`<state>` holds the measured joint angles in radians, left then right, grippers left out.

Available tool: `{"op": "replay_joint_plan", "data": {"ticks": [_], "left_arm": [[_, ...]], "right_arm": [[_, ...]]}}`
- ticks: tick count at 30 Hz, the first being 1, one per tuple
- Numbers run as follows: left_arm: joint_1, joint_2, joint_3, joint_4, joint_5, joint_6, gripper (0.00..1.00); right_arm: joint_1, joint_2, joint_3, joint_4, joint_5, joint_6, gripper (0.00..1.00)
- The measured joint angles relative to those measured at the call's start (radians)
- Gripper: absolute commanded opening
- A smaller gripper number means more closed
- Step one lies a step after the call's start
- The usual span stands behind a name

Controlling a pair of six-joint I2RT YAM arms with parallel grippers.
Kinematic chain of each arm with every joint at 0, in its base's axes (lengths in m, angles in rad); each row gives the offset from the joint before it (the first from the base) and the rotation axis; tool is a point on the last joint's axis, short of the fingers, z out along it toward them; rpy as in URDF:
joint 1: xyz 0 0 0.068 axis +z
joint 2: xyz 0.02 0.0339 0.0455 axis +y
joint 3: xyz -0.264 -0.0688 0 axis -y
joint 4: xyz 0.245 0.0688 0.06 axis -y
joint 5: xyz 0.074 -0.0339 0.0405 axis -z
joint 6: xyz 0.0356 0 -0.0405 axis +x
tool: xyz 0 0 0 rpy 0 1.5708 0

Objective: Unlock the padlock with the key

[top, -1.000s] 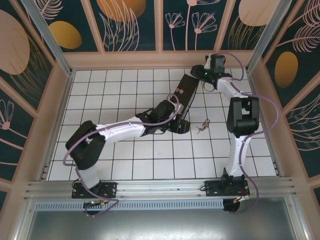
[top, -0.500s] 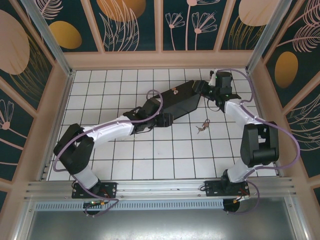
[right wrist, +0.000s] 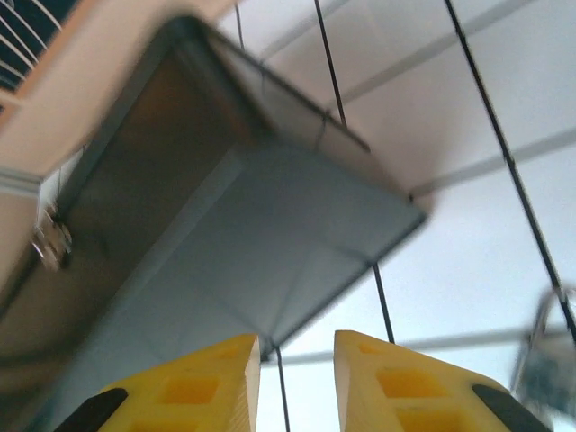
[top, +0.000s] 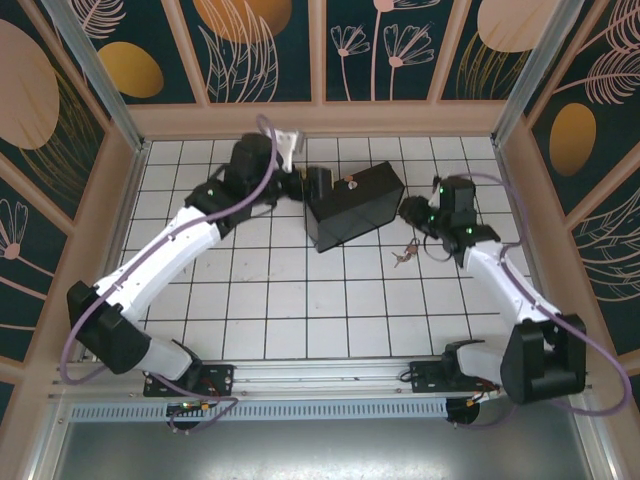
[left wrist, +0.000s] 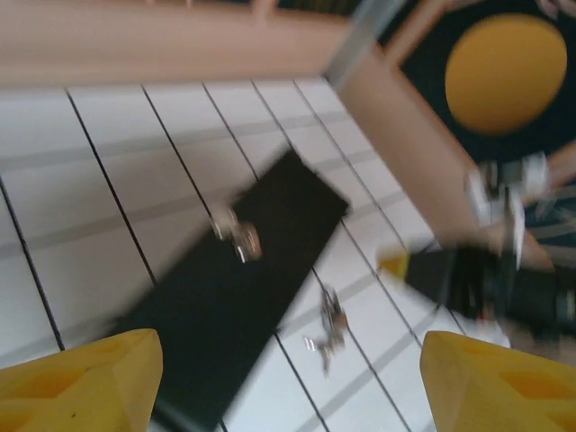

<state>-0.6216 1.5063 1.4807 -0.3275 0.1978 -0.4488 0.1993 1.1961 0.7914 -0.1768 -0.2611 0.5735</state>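
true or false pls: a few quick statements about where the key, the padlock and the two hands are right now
1. The key lies on the white tiles, apart from the black box. True.
2. The left hand holds the key. False: its fingers are spread wide with nothing between them.
3. The padlock is on the black box. True.
4. The right hand is clamped on the padlock. False: it sits by the box's right end, holding nothing.
5. The key is inserted in the padlock. False: it lies on the tiles.

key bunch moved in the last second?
No. The key stays on the same grid tile of the table, near-right of the black box.
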Motion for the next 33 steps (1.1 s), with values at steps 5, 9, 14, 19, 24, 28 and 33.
{"op": "replay_joint_plan", "data": {"ticks": [5, 9, 14, 19, 24, 28, 33], "left_arm": [[0.027, 0.341, 0.346, -0.004, 0.011, 0.081, 0.70], [0.032, 0.593, 0.515, -0.064, 0.071, 0.116, 0.70], [0.035, 0.713, 0.566, -0.132, 0.188, 0.123, 0.68], [0.041, 0.702, 0.551, -0.116, 0.303, 0.119, 0.66], [0.040, 0.622, 0.402, -0.034, 0.374, 0.087, 0.66], [0.034, 0.525, 0.283, 0.022, 0.398, 0.054, 0.66], [0.022, 0.430, 0.203, 0.045, 0.364, 0.031, 0.66]], "right_arm": [[0.093, 0.035, -0.204, 0.181, -0.021, 0.129, 0.20], [0.185, 0.186, -0.260, 0.401, -0.028, 0.251, 0.18], [0.204, 0.341, -0.261, 0.654, -0.029, 0.355, 0.15], [0.213, 0.493, -0.217, 0.804, -0.036, 0.428, 0.15], [0.243, 0.622, -0.127, 0.884, -0.044, 0.472, 0.15], [0.271, 0.746, -0.021, 0.904, -0.055, 0.502, 0.16], [0.277, 0.801, 0.072, 0.867, -0.080, 0.506, 0.19]]}}
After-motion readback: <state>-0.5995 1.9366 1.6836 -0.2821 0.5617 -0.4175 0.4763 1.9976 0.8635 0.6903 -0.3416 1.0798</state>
